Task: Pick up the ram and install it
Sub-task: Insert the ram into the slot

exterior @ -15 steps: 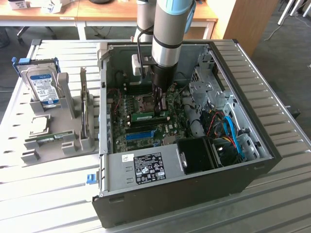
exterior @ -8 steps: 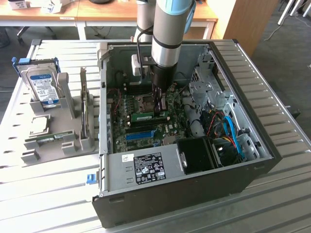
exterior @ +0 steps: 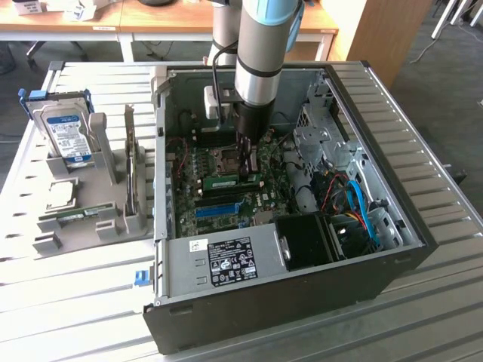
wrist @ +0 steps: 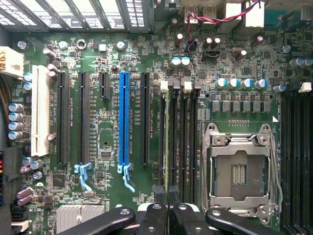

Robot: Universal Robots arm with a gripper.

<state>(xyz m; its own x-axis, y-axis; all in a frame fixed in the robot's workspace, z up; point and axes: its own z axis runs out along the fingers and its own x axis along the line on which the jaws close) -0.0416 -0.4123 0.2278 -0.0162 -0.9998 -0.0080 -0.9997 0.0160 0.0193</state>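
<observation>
The ram [wrist: 169, 137] shows edge-on as a thin green strip standing in a memory slot beside the processor socket [wrist: 239, 169]. In the exterior view the ram [exterior: 226, 182] is a green stick with a white label on the motherboard [exterior: 219, 162]. My gripper [wrist: 168, 193] is shut on one end of the stick, a black fingertip [wrist: 158, 192] on each side of it. In the exterior view the gripper [exterior: 247, 167] reaches straight down into the open computer case [exterior: 407, 196], at the stick's end toward the exterior view's right.
A blue expansion slot [wrist: 124, 117] and black slots lie beside the memory slots. Drive cages and blue and red cables [exterior: 355, 204] crowd the case toward the exterior view's right. Outside, a grey holder [exterior: 106, 219] carries a hard drive [exterior: 64, 136] and a silver processor chip [exterior: 60, 194].
</observation>
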